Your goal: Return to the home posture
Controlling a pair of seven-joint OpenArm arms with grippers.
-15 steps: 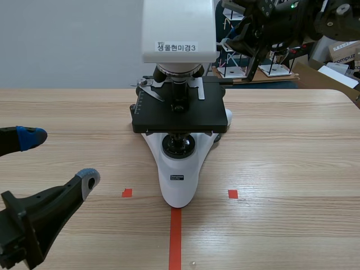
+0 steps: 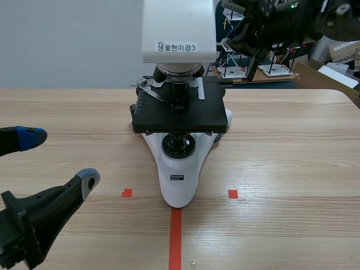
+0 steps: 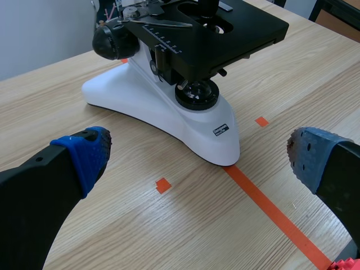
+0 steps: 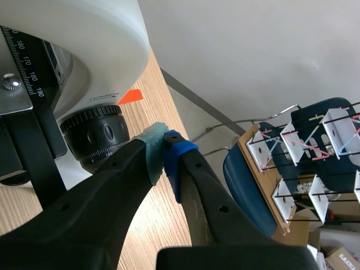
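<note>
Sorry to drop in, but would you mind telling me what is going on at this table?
Nothing is being held right now. A white and black microscope stands on the wooden table. The left gripper hovers open and empty, low at the table's near left. The right gripper is raised by the microscope's far right side, its fingers shut on nothing, close to the black ridged focus knob.

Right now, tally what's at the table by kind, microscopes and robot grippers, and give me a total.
microscope: 1
robot grippers: 2 (left gripper open, right gripper shut on nothing)
Total: 3
</note>
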